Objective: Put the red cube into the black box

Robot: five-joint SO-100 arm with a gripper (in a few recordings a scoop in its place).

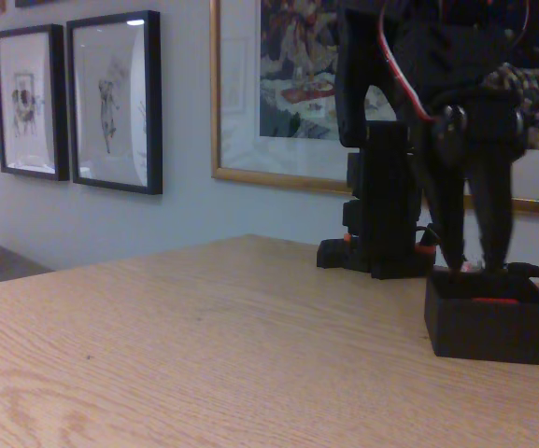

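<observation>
Wooden table: arm bent downward, pincer spread inside black box, gripping nothing.

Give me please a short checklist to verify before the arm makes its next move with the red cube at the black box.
1. Gripper is over the black box: ok, its two fingers reach down to the box's opening.
2. Red cube is inside the box: ok in part, a red strip shows just above the front wall; whether it rests on the bottom, cannot tell.
3. The jaws have let go of the cube: cannot tell, the fingertips are hidden behind the box wall.
4. Box stands flat on the table: ok.
5. Free path upward for the arm: ok, nothing shows above the box but the arm itself.
</observation>
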